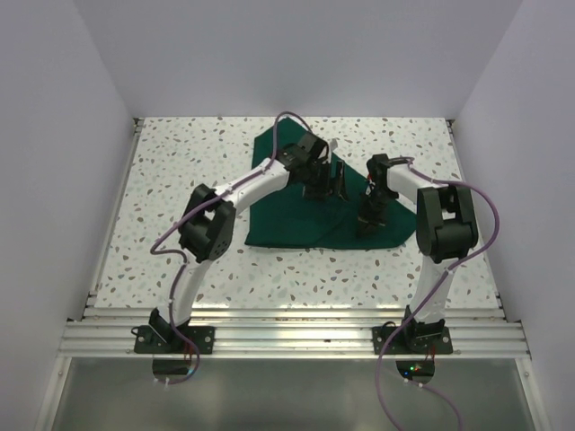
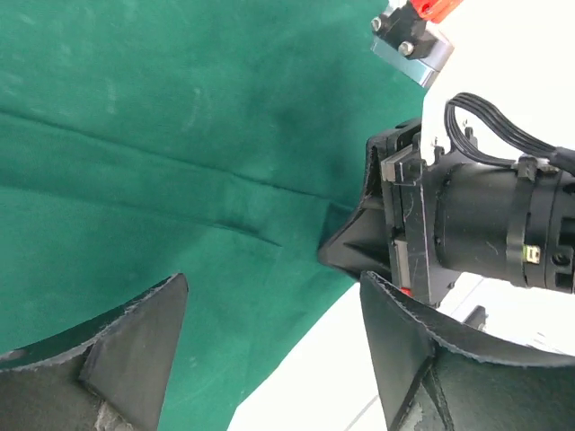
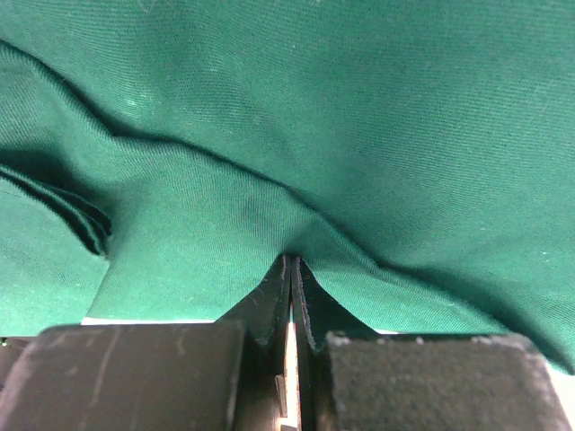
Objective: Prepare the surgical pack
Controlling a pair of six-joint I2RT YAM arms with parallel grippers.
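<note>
The surgical pack shows only as a dark green cloth drape [image 1: 292, 224], folded over on the speckled table; whatever it holds is hidden. In the left wrist view my left gripper [image 2: 274, 346] hangs open above the drape [image 2: 180, 135] at its edge, with nothing between its fingers [image 2: 135, 359]. From above, the left gripper [image 1: 331, 184] is over the drape's middle. My right gripper [image 1: 367, 224] is down at the drape's right part. Its jaws are shut, and the right gripper's [image 3: 292, 262] tips pinch a raised fold of the drape [image 3: 314, 108]. The right gripper [image 2: 331, 250] also shows beside the left one.
The speckled table [image 1: 171, 180] stretches out to the left and front of the drape. White walls close in the back and both sides. An aluminium rail [image 1: 296, 325] runs along the near edge, with purple cables [image 1: 485, 224] looping off both arms.
</note>
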